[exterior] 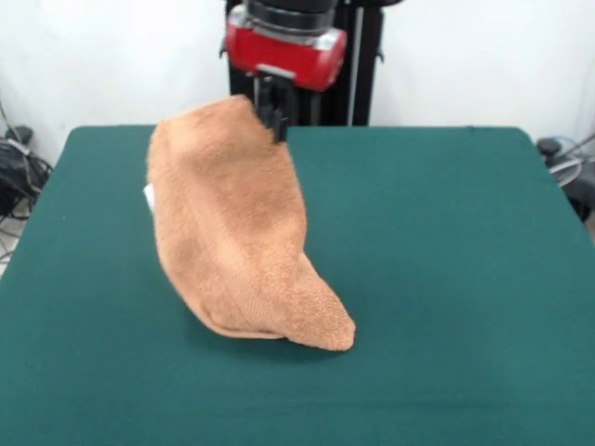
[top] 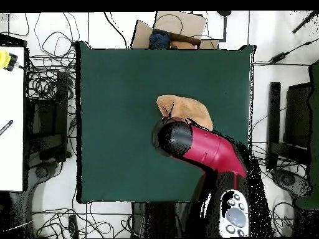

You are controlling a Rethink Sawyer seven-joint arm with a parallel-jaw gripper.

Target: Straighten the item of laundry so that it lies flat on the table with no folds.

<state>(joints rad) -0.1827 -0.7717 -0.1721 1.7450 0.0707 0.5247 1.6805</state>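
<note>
Towel (exterior: pixel 232 232) hangs doubled from its top edge, lower end bunched on the desk (exterior: pixel 446 279) toward the middle; small white tag at one side. Pincer (exterior: pixel 276 119) is clamped on the top edge. Recommended: draw the held edge up and away so the fold opens, then lower it flat.

Even, bright, diffuse light from above. The towel (exterior: pixel 232 232) casts only a faint, soft shadow on the table (exterior: pixel 446 279) under its lower edge. No glare on the felt; the front view is slightly soft.
</note>
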